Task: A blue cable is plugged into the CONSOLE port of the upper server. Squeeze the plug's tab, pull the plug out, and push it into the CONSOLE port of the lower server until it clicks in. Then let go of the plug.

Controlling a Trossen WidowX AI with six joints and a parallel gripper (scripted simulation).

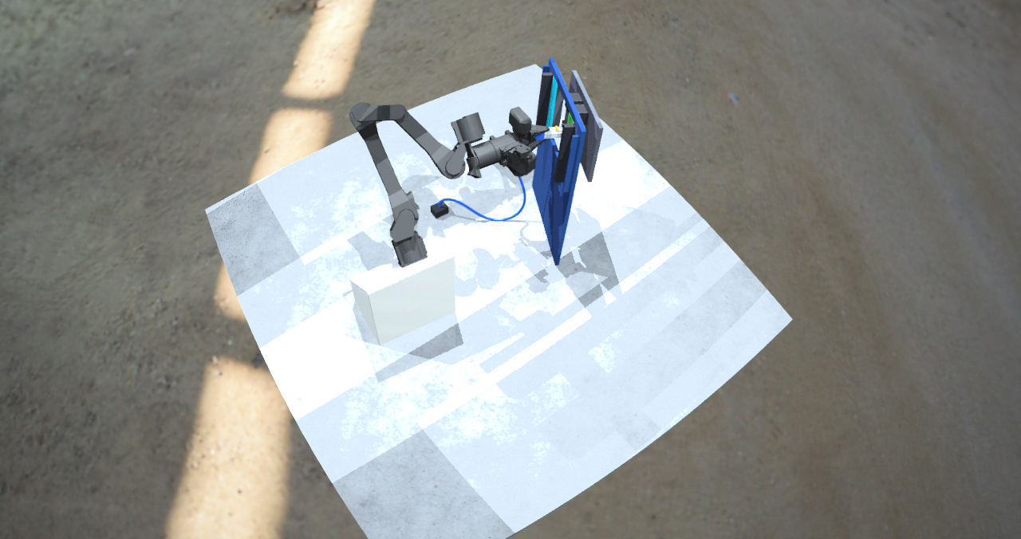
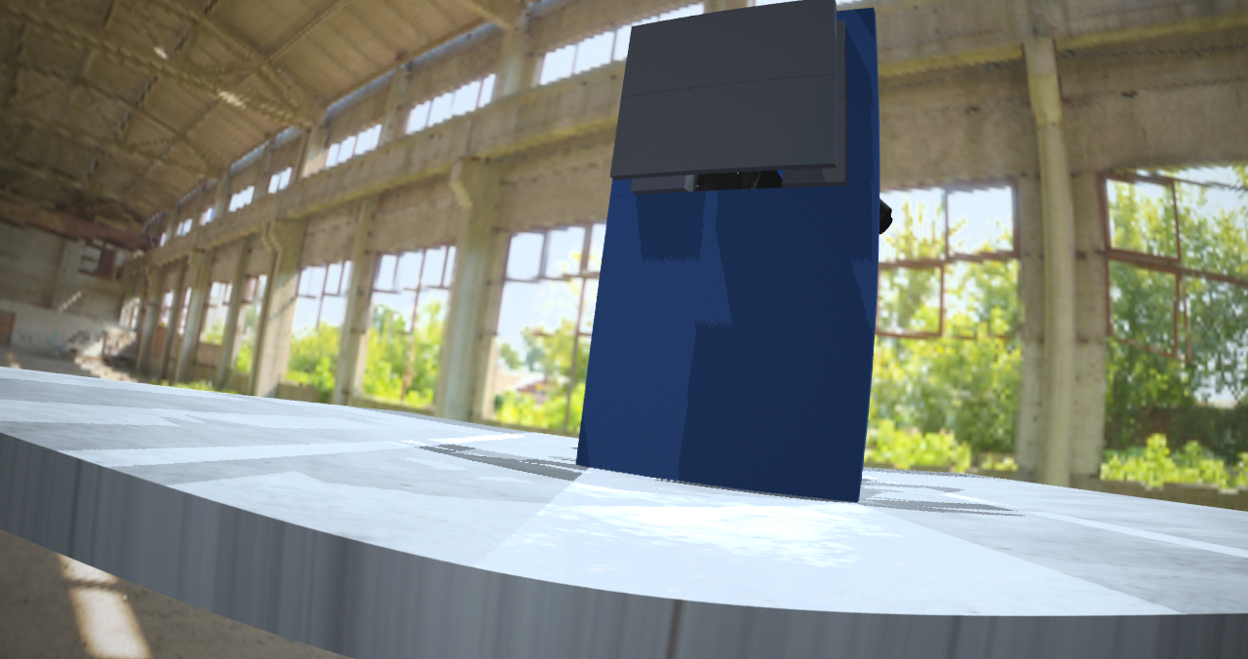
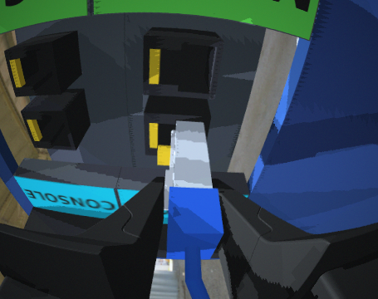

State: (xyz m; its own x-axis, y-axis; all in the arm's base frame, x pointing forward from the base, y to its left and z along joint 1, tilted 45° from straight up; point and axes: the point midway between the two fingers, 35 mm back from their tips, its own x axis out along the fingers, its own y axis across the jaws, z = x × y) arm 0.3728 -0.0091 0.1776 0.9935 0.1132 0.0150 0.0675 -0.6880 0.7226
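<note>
the plug (image 1: 552,134) (image 3: 193,166) is up in front of the blue rack (image 1: 557,210) (image 2: 741,324) (image 3: 342,124), on the side where the arm (image 1: 384,164) stands. it looks two-toned: a squared, bright blue block at the back, then a long, narrow, pale grey front, nearly white where light catches it. a small yellow patch shows along one side of the pale part. the gripper (image 1: 544,134) (image 3: 187,186) is closed most of the way, its dark fingers gripping the plug from both sides. seen from the wrist, the pale end overlaps a black port housing (image 3: 176,107) mounted within the rack, with the yellow-marked opening partly covered; i cannot tell whether the tip is inside it. a green strip (image 3: 205,8) and a cyan strip (image 3: 64,199), the latter reading "console", cross the rack's front area, while a dark grey plate (image 1: 591,143) (image 2: 723,88) is behind the rack. the cable (image 1: 523,204) (image 3: 193,270), smooth and deep blue, leaves the plug's back and curves on the rack's arm side to a small black box (image 1: 439,210), well apart from the rack. how the plug's tab sits is too unclear to say.
</note>
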